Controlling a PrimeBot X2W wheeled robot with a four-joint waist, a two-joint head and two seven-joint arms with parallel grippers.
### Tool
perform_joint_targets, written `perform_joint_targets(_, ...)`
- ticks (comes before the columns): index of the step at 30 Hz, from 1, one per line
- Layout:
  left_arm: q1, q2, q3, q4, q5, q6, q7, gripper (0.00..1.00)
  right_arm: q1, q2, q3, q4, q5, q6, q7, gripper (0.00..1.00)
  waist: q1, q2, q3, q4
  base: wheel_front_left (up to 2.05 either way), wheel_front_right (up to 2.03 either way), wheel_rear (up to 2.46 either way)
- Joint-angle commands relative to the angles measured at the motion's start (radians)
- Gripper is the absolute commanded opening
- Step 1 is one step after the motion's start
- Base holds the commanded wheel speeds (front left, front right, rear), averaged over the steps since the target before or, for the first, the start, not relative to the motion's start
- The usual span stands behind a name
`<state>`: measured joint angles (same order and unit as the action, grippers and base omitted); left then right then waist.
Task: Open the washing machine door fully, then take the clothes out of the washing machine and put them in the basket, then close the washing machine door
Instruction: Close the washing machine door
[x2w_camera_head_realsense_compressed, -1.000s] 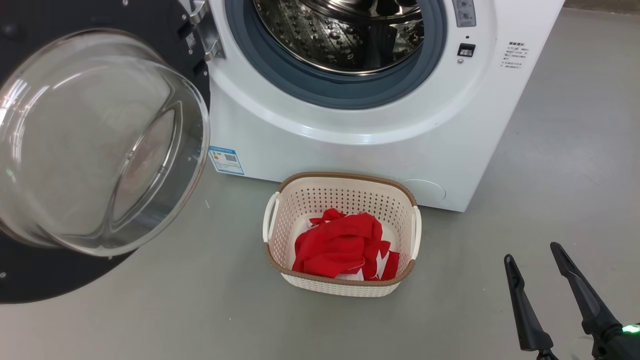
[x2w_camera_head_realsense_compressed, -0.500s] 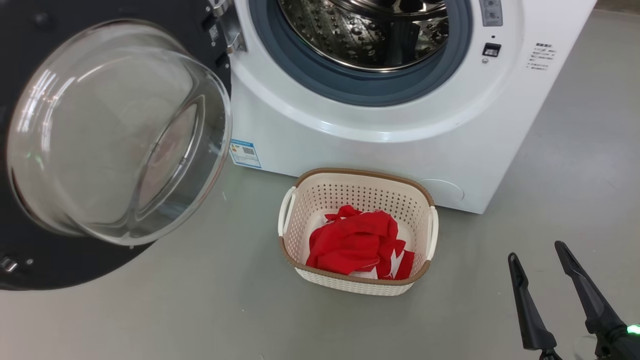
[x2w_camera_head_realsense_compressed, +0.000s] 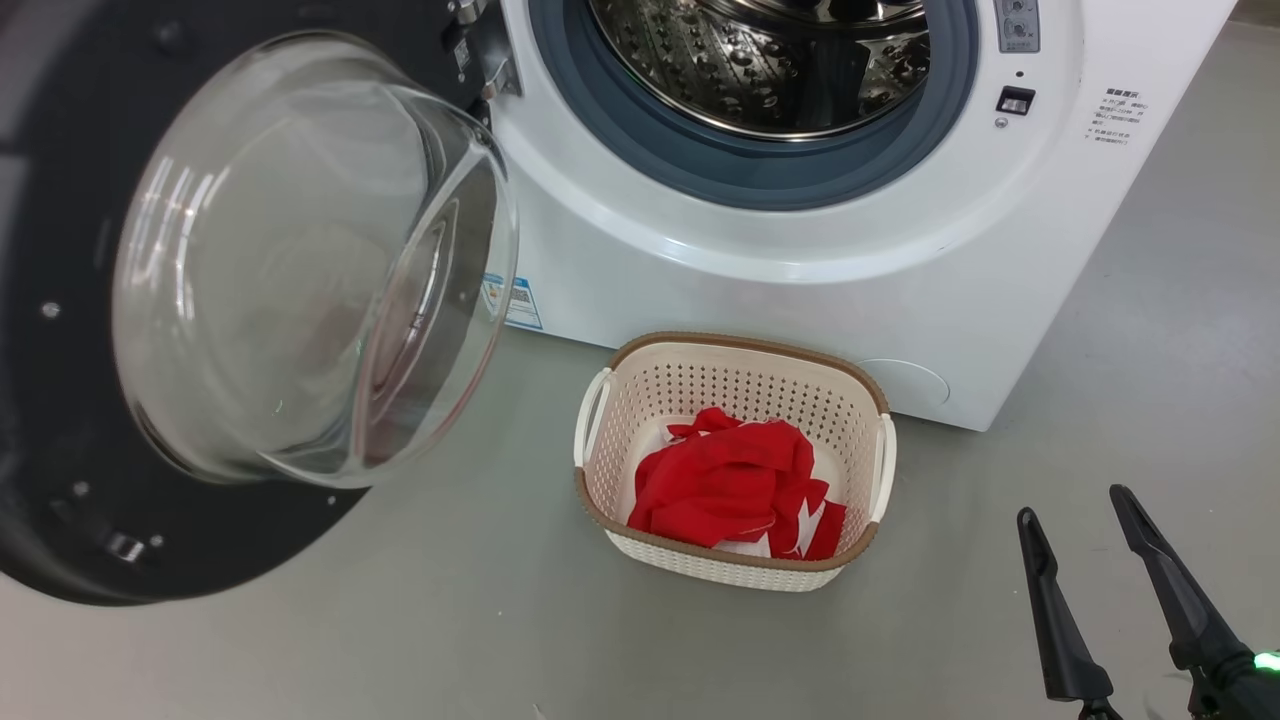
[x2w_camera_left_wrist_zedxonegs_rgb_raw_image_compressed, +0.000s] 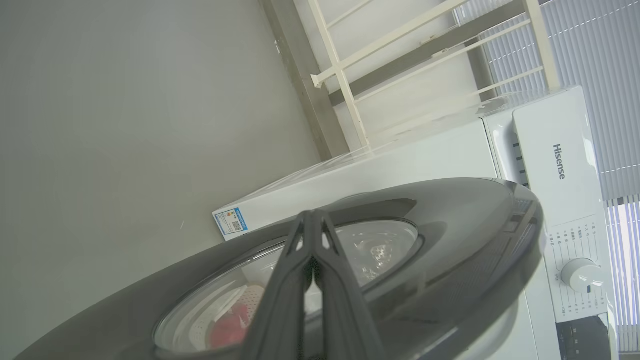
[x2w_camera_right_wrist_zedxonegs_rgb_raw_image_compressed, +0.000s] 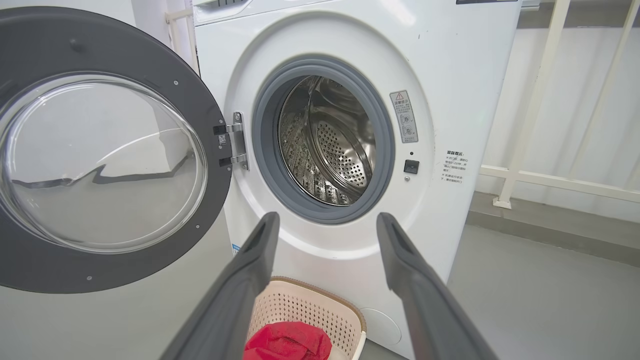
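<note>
The clothes (x2w_camera_head_realsense_compressed: 735, 485) are all in the basket (x2w_camera_head_realsense_compressed: 745, 342), which sits on the floor (x2w_camera_head_realsense_compressed: 450, 620) right in front of the washing machine (x2w_camera_head_realsense_compressed: 800, 290), and the drum (x2w_camera_right_wrist_zedxonegs_rgb_raw_image_compressed: 325, 150) looks bare, so I reckon only the closing is left. The washing machine door (x2w_camera_head_realsense_compressed: 60, 400) hangs open from the machine's left side. Over the last second the head view has slid sideways, which is the camera turning, but the door also seems to have come round a little toward the machine's front. Its glass bowl (x2w_camera_head_realsense_compressed: 300, 270) now looks more edge-on and covers part of the blue label sticker (x2w_camera_head_realsense_compressed: 520, 300) at the machine's lower corner, which was in the clear before. The left gripper (x2w_camera_left_wrist_zedxonegs_rgb_raw_image_compressed: 312, 215), fingers pressed together and empty, lies against the door's outer face, away from the machine; whether it truly touches I cannot tell. The right gripper (x2w_camera_head_realsense_compressed: 1072, 501) stands wide apart, holding nothing, out in front of the machine beyond the basket
</note>
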<state>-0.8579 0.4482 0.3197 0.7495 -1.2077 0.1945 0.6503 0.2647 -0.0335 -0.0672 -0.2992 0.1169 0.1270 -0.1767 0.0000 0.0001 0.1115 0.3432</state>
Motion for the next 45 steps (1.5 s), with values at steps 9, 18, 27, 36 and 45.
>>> perform_joint_targets(9, 0.11, -0.047, 0.049, -0.208, -0.076, 0.048, 0.069, 0.0, -0.02, -0.017, 0.013, -0.005, 0.022, 0.004, -0.028, 1.0, 0.0, -0.0001, -0.007, 0.01, 0.0, 0.0, 0.0)
perform_joint_targets(18, 0.228, -0.138, 0.067, -0.462, -0.134, 0.105, 0.123, 0.0, -0.018, -0.017, 0.006, 0.005, 0.035, 0.004, -0.04, 1.0, 0.0, -0.0001, -0.017, 0.019, 0.0, 0.0, 0.0)
perform_joint_targets(27, 0.307, -0.214, 0.058, -0.648, -0.167, 0.15, 0.155, 0.0, -0.02, -0.017, 0.008, 0.01, 0.038, 0.004, -0.045, 1.0, 0.0, -0.0001, -0.018, 0.011, 0.0, 0.0, 0.0)
perform_joint_targets(36, 0.374, -0.293, 0.021, -0.767, -0.178, 0.181, 0.167, 0.0, -0.019, -0.017, 0.008, 0.01, 0.041, 0.004, -0.047, 1.0, 0.0, -0.0001, -0.025, -0.008, 0.0, 0.0, 0.0)
perform_joint_targets(45, 0.412, -0.345, -0.005, -0.814, -0.191, 0.195, 0.166, 0.0, -0.019, -0.017, 0.012, 0.007, 0.044, 0.004, -0.047, 1.0, 0.0, -0.0001, -0.024, -0.05, 0.0, 0.0, 0.0)
